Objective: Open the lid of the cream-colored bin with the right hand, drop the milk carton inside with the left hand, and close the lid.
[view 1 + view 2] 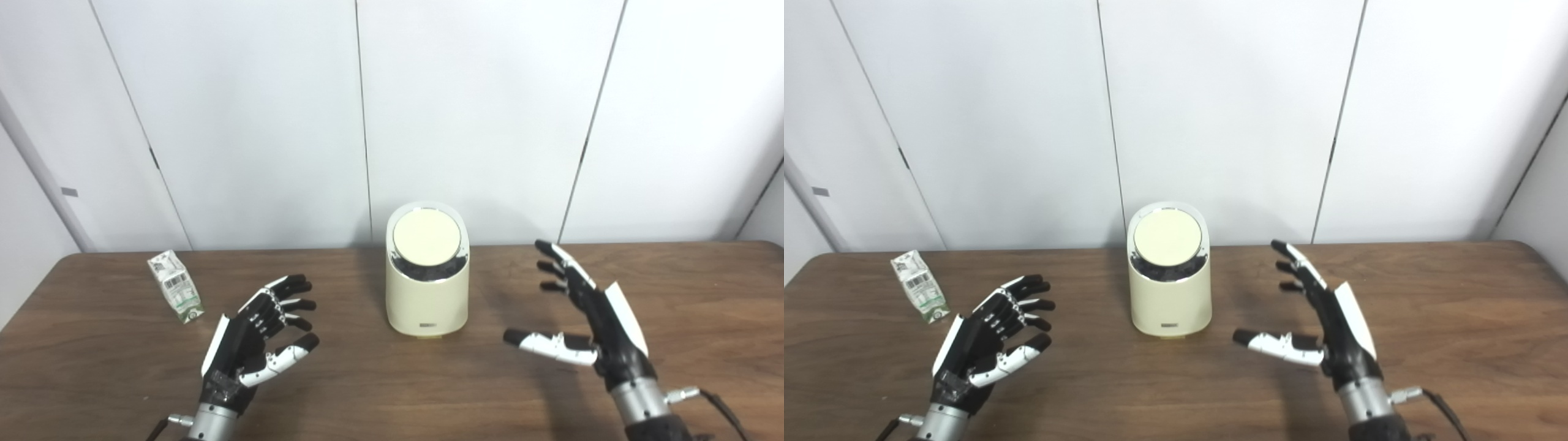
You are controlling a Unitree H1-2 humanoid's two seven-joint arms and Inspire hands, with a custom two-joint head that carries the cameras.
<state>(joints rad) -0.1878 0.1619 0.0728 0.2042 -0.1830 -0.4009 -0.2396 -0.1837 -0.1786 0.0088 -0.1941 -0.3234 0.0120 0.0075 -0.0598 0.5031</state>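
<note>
cream-colored round plastic bin (427,288) stands lid-shut on brown wooden surface (392,386); white-green milk carton (175,286) far left; left hand (257,334) and right hand (591,315) empty, fingers (288,293) spread wide.

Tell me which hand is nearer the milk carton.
Left. The left hand hovers open just right of the milk carton, apart from it. The right hand is open to the right of the cream-colored bin.

two head cameras side by side, looking down at table (392,392) (shared scene, slightly offset).
</note>
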